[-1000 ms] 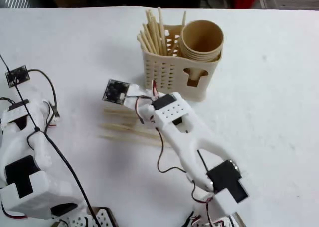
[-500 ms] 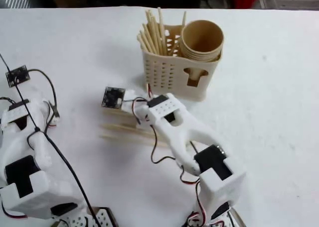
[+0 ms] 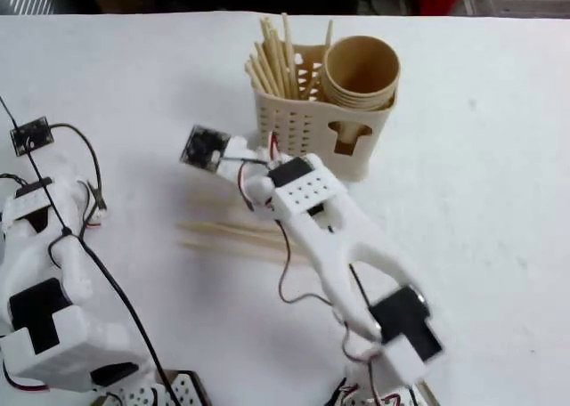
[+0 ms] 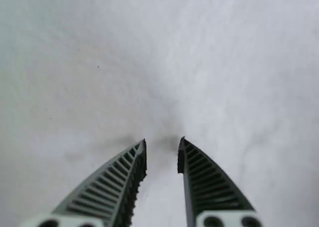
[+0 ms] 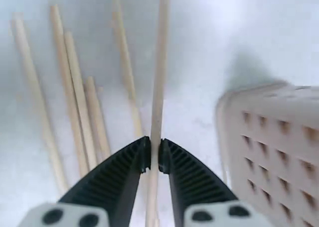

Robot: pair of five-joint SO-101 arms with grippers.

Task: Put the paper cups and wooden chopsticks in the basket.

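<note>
My right gripper [image 5: 154, 155] is shut on one wooden chopstick [image 5: 160, 62], held just above the table beside the basket wall [image 5: 269, 137]. Several loose chopsticks [image 5: 75, 97] lie on the white table below it; in the high view the chopsticks on the table [image 3: 227, 237] are left of the right arm [image 3: 307, 197]. The cream basket [image 3: 307, 130] holds a stack of paper cups [image 3: 361, 68] and several upright chopsticks [image 3: 276, 54]. My left gripper [image 4: 162, 155] hangs open over bare table with nothing between its fingers.
The left arm [image 3: 40, 281] rests at the table's left edge with black cables [image 3: 85, 161] and a small circuit board [image 3: 31, 134] beside it. Bare white table lies right of the basket and along the back.
The right arm dipped toward the loose chopsticks, then rose and shifted toward the basket with one chopstick in its gripper. The left arm stayed still.
</note>
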